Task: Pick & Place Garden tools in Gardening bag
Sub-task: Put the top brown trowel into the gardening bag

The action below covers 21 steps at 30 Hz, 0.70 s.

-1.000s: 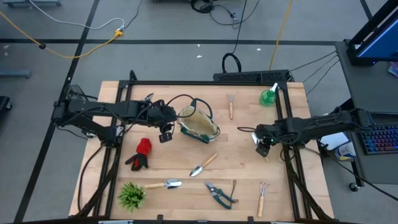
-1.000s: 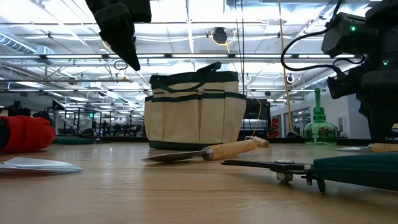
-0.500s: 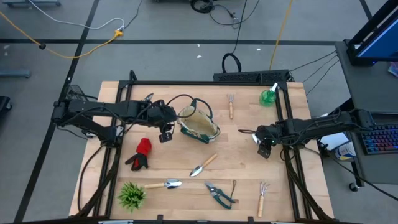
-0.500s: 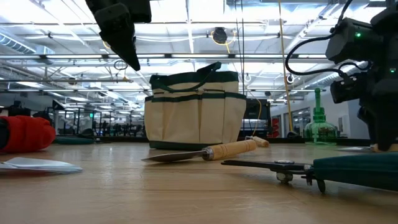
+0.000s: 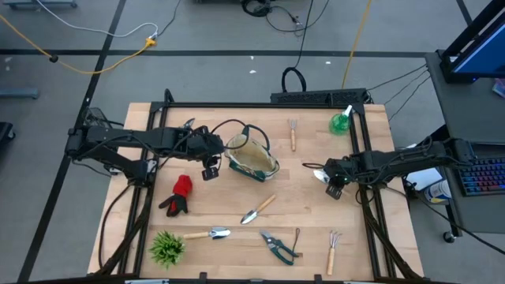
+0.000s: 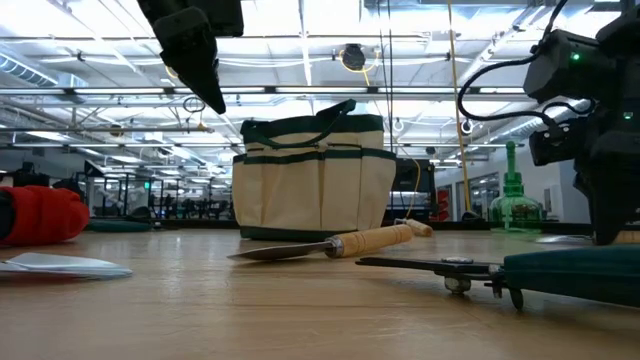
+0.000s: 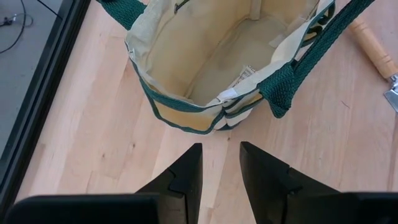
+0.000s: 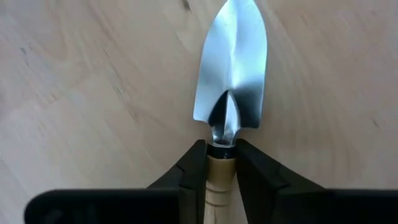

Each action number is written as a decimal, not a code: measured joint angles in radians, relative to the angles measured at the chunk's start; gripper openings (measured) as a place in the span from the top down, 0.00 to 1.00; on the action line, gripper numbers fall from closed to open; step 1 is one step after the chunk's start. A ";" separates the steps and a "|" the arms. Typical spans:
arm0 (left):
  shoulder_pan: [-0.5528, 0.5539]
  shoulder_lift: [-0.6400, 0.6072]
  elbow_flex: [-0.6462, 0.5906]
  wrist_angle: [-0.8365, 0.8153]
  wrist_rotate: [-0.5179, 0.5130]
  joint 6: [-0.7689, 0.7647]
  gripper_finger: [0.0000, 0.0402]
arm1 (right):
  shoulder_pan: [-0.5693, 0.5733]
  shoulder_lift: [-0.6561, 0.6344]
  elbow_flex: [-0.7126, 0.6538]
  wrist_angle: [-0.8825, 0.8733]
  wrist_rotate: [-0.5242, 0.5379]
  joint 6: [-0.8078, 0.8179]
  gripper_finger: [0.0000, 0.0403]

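Observation:
A small trowel with a silver blade (image 8: 231, 68) and a wooden handle lies near the table's right edge. My right gripper (image 8: 216, 149) is shut on it; the high view shows that gripper (image 5: 333, 185) there too. The cream gardening bag (image 5: 252, 158) with green trim stands upright mid-table, its mouth open (image 7: 217, 62). My left gripper (image 5: 210, 170) hangs open above the wood just left of the bag, with nothing between its fingers (image 7: 186, 168). Other garden tools lie spread over the table. My right gripper pinches the trowel's wooden handle (image 8: 217, 167) between its two fingers, at the blade end just behind the dark collar. The fingers come steeply from above, one on each side of the handle. The blade lies flat on the table.
A hand fork (image 5: 293, 134) and a green spray bottle (image 5: 341, 122) lie at the far side. A red glove (image 5: 180, 196), two trowels (image 5: 259, 209) (image 5: 207, 233), pruners (image 5: 278, 246), a second fork (image 5: 333, 252) and a spiky green plant (image 5: 166, 247) lie nearer.
My right gripper has sunk slightly over the trowel near the table's right edge and rolled a little. The left arm, the bag and the other tools have kept still.

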 joint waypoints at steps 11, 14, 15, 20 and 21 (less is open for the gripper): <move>0.000 0.000 0.000 0.000 0.000 0.000 0.72 | 0.000 0.002 -0.005 0.270 0.006 -0.081 0.83; 0.000 0.000 0.000 0.000 0.000 0.001 0.72 | 0.000 0.002 -0.005 0.323 0.006 -0.082 0.85; 0.000 0.000 0.000 0.000 0.000 0.001 0.72 | 0.000 0.002 -0.005 0.339 0.006 -0.082 0.86; 0.000 0.000 0.000 0.000 0.000 0.001 0.72 | 0.000 0.002 -0.004 0.464 0.006 -0.082 0.84; 0.000 0.000 0.000 0.000 0.000 0.001 0.72 | 0.000 0.001 -0.004 0.498 0.007 -0.082 0.84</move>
